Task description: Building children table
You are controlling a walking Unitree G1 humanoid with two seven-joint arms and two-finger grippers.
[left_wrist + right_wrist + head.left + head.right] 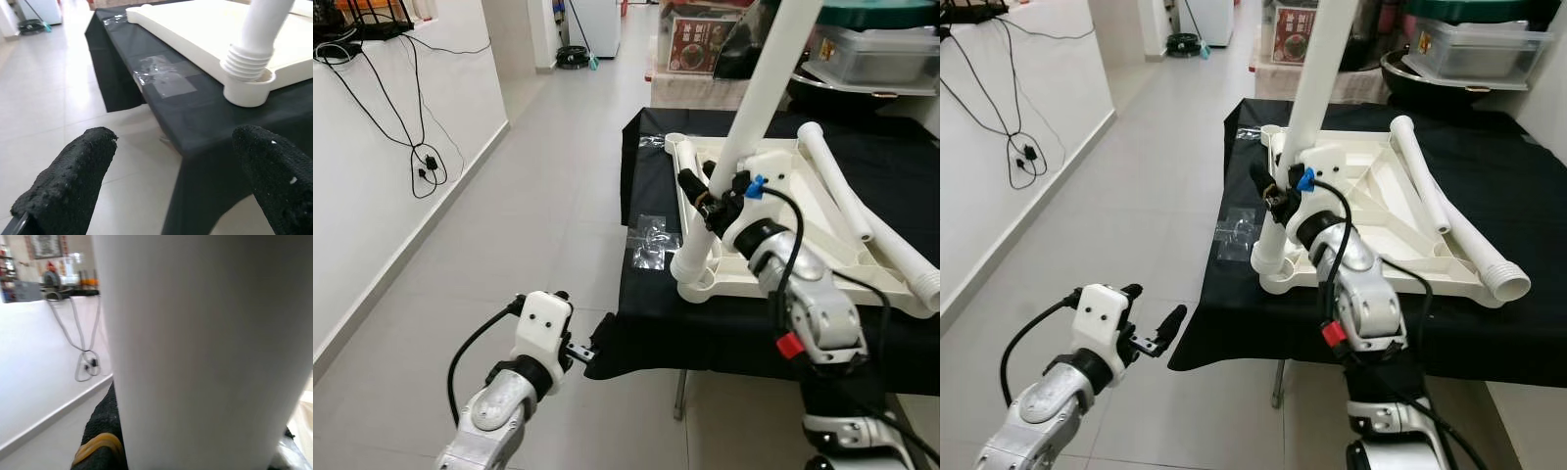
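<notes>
Upturned cream plastic tabletop laid on black-draped table, tall white plastic tube leg stood tilted in its near corner socket, clamped by right gripper, left gripper held with fingers apart beside the cloth's edge, three white loose legs laid across the tabletop.

This is looking like a home: a tiled floor is running down a hallway, a fridge is standing far off, and storage boxes are sitting nearby.
</notes>
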